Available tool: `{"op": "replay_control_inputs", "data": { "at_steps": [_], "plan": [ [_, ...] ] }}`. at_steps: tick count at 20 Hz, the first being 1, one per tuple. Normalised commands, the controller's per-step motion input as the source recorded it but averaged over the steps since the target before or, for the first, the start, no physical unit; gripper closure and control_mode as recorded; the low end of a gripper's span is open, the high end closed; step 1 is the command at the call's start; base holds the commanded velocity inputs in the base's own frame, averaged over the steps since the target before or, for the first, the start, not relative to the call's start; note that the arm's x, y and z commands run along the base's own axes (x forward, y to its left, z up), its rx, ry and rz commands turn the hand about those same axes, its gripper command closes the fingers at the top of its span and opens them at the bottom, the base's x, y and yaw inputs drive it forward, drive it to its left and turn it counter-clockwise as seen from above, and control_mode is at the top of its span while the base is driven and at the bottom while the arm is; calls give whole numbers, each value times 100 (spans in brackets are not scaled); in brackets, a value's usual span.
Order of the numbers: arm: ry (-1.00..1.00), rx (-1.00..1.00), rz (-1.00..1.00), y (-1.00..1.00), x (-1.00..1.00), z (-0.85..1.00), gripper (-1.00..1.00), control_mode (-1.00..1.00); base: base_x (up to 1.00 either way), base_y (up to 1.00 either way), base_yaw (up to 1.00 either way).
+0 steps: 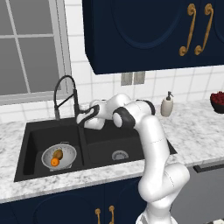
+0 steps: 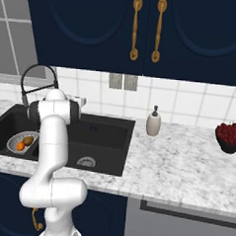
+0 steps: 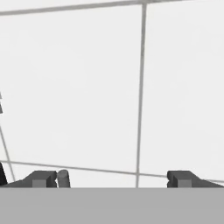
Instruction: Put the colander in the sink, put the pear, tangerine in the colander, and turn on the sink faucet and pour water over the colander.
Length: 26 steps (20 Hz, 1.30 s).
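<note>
The silvery colander [image 1: 65, 152] [image 2: 17, 139] sits in the left basin of the black sink [image 1: 39, 131] [image 2: 109, 134]. Inside it lie the yellow-brown pear [image 1: 57, 153] [image 2: 28, 140] and the orange tangerine [image 1: 54, 162] [image 2: 20, 146]. The black arched sink faucet [image 1: 65, 94] [image 2: 38, 78] rises behind the basin divider. My gripper [image 1: 80, 119] [image 3: 113, 179] is open at the faucet's base, facing the white tiled wall. A small grey cylinder [image 3: 64, 177] sits beside one fingertip [image 3: 43, 178]; nothing is held. Water is out of view.
A cream soap dispenser [image 1: 166, 105] [image 2: 153, 122] stands on the marble counter [image 1: 197, 131] right of the sink. A dark bowl of red fruit [image 1: 217, 101] [image 2: 231, 134] is at the far right. Navy cabinets [image 1: 148, 30] hang above; a window [image 1: 26, 48] is behind the faucet.
</note>
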Motion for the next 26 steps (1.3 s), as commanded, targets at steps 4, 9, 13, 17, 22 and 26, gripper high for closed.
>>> {"op": "replay_control_inputs", "data": {
  "at_steps": [4,9,13,17,22,26],
  "plan": [
    [0,0,0,0,0,-11,-100,-100,0,0,0],
    [0,0,0,0,1,-3,-100,-100,0,0,0],
    [0,0,0,0,10,0,-100,-100,0,0,0],
    [0,0,0,0,9,0,-100,-100,0,0,0],
    [0,0,0,-12,-1,0,-100,-100,0,0,0],
    [0,1,0,-65,-1,0,-100,-100,0,0,0]
  ]
}}
